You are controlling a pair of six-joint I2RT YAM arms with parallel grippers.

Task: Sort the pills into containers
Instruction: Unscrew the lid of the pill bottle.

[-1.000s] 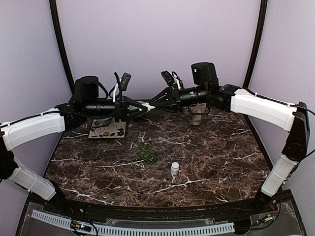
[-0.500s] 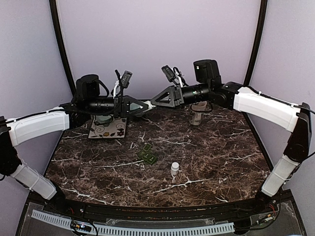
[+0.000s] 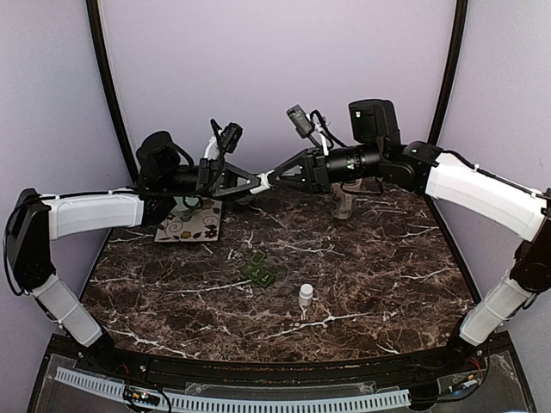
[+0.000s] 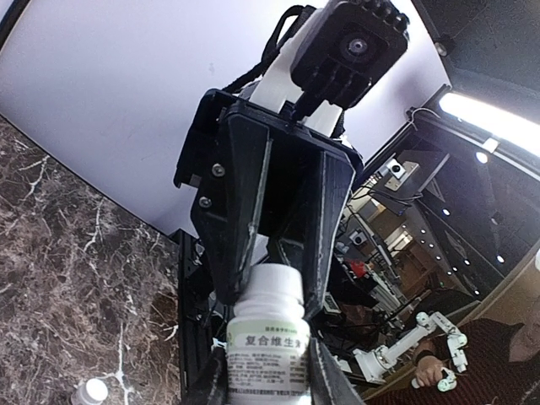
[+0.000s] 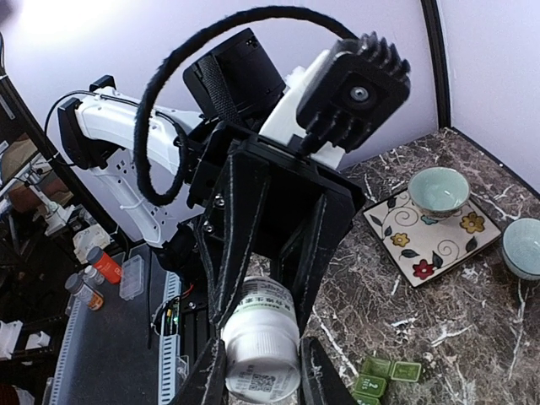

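Note:
A white pill bottle (image 4: 268, 346) hangs in mid-air between my two grippers above the back of the table. My left gripper (image 3: 256, 182) is shut on its labelled body (image 5: 268, 297). My right gripper (image 3: 275, 179) is shut on its white cap end (image 5: 257, 359), which also shows in the left wrist view (image 4: 277, 287). The dark green compartment box (image 3: 258, 270) lies on the marble in the middle, below the grippers, with some lids open; it also shows in the right wrist view (image 5: 384, 375). No loose pills show.
A small white bottle (image 3: 306, 295) stands right of the green box. A flowered tile (image 3: 188, 225) with a teal bowl (image 5: 439, 190) sits at back left, and a second teal bowl (image 5: 521, 246) beside it. A cream mug (image 3: 343, 204) stands at back right.
Both grippers stay joined on the bottle. The joint has shifted slightly right and up, the left arm has stretched further out and both wrists have turned.

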